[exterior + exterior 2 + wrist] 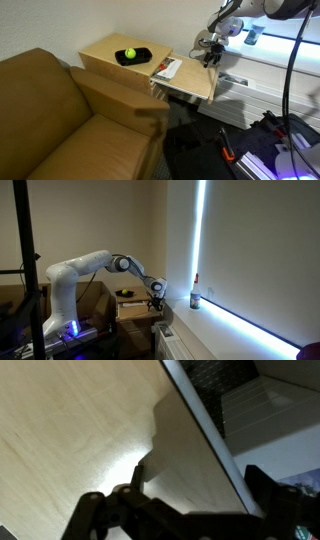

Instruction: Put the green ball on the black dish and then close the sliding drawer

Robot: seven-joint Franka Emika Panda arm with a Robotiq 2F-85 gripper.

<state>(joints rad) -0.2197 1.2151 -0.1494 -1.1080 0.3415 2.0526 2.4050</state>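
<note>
The green ball [129,53] sits on the black dish [144,56]; your spread, empty gripper [211,54] (seemingly three o'clock of the sliding drawer [192,86]) should push toward nine

Item: tabletop [103,48] of a small side cabinet, light tan wood, flat and plain, recorded in an exterior view.

Contents: one black dish [143,57], shallow with rounded corners, set flat toward the 3 o'clock edge. The green ball [129,53] is carried on it, left of centre.

Attached: sliding drawer [195,88], matching wood, drawn out from the cabinet toward 4 o'clock. A flat white-and-red item [168,68] is laid inside, near the cabinet end.
</note>
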